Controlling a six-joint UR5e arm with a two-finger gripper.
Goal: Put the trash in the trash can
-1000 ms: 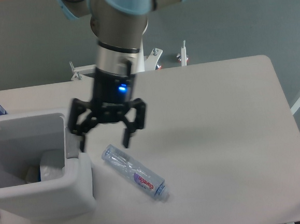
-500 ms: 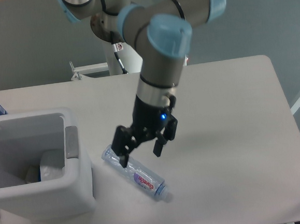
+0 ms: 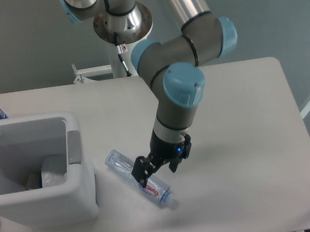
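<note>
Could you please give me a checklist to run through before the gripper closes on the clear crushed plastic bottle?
1. Gripper open: ok, the fingers are spread.
2. Fingers astride the clear crushed plastic bottle with the pink-and-white label: cannot tell; one finger overlaps its middle, the other sits beside it.
3. Bottle lying flat on the white table: ok.
4. Crumpled translucent-white wrapper inside the white boxy trash can: ok.
5. Trash can opening unobstructed: ok.
6. Gripper height low enough to grasp: not yet, it is still well above the bottle.
</note>
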